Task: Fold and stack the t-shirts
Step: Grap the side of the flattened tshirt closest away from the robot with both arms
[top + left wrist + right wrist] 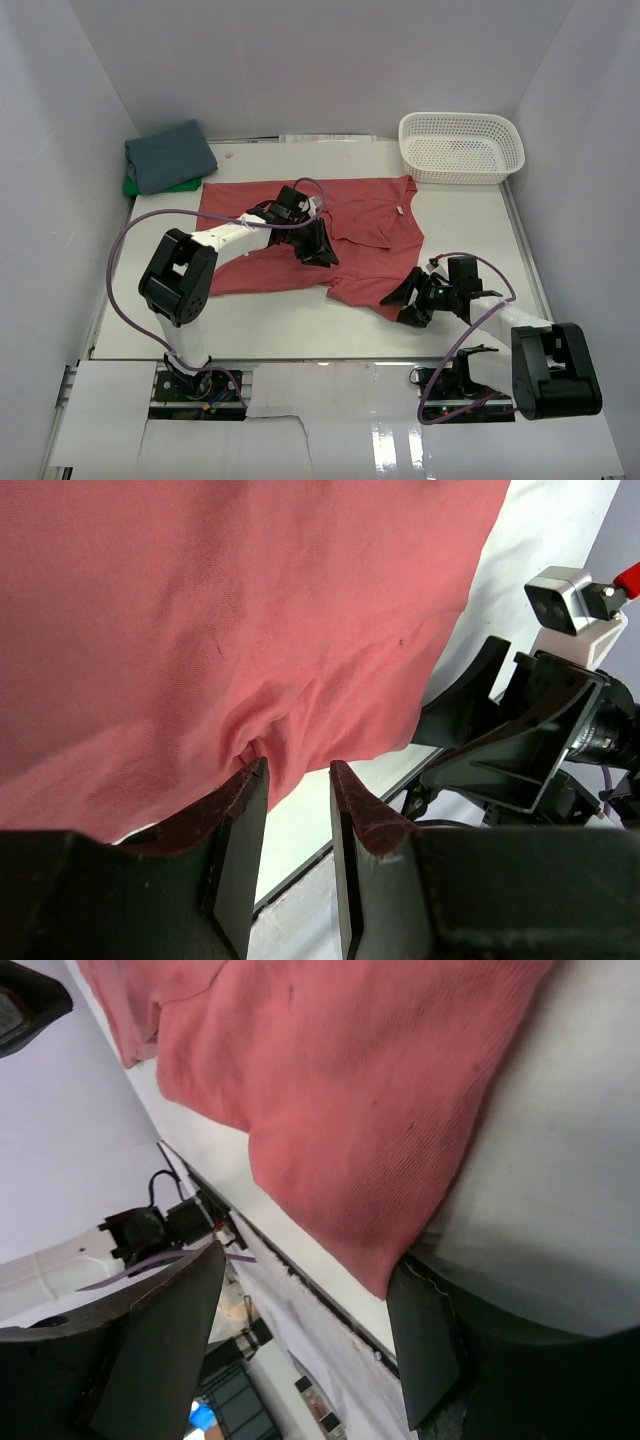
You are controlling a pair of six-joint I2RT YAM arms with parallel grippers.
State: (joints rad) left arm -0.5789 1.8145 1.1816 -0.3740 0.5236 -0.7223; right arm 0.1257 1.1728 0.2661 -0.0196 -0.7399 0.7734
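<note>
- The right pincer (305, 1270) hangs wide open at the near right corner of the red t-shirt (365, 235), and the corner's hem touches one finger. Closing here risks catching only a sliver of cloth, which would likely slip out mid-lift.
- That corner lies close to the front edge of the worktop (470, 230). A shallow approach could push the hem along the surface instead of picking it up.
- The left pincer (297, 780) sits low over the shirt's near hem with its fingers narrowly parted. Bare worktop shows in the gap, and cloth is puckered below the fingers (245, 810). It appears to be gripping nothing, so any sideways move lower down could bunch the fabric and spoil the flat spread.
- The two pincers work near each other over one garment. Uneven pulls could skew the fold, and the arms could knock together.
- At the far left corner, the blue t-shirt (170, 155) lies folded on the green t-shirt (135, 186). A loosely folded red one might slide off that stack.
- The white basket (460, 165) stands at the far right, right beside the red t-shirt's far right corner.
</note>
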